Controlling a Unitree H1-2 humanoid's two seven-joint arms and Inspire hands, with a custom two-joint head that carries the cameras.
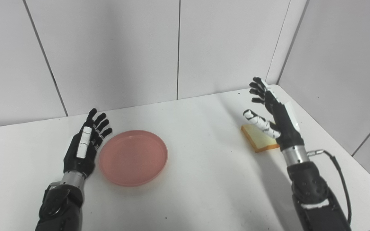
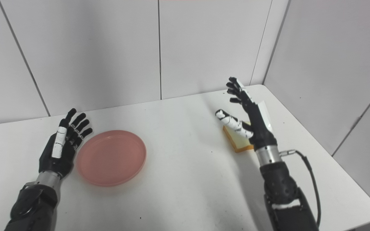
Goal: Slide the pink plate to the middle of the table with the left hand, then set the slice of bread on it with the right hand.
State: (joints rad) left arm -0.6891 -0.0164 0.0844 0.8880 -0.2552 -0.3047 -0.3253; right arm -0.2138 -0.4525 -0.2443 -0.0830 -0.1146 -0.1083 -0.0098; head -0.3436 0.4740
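Note:
The pink plate (image 1: 133,157) lies empty on the white table (image 1: 198,179), left of the middle. My left hand (image 1: 84,146) is open, fingers stretched, right beside the plate's left rim. The slice of bread (image 1: 258,138) lies flat on the table at the right. My right hand (image 1: 272,112) is open, fingers spread, raised over the bread's right side and hiding part of it. It holds nothing. The same layout shows in the right eye view: plate (image 2: 111,157), bread (image 2: 236,140), left hand (image 2: 62,144), right hand (image 2: 248,115).
White panel walls stand behind the table and along its right side, meeting at the far right corner (image 1: 276,84). The table's right edge (image 2: 342,163) runs close past my right arm. A cable (image 1: 339,173) hangs from the right wrist.

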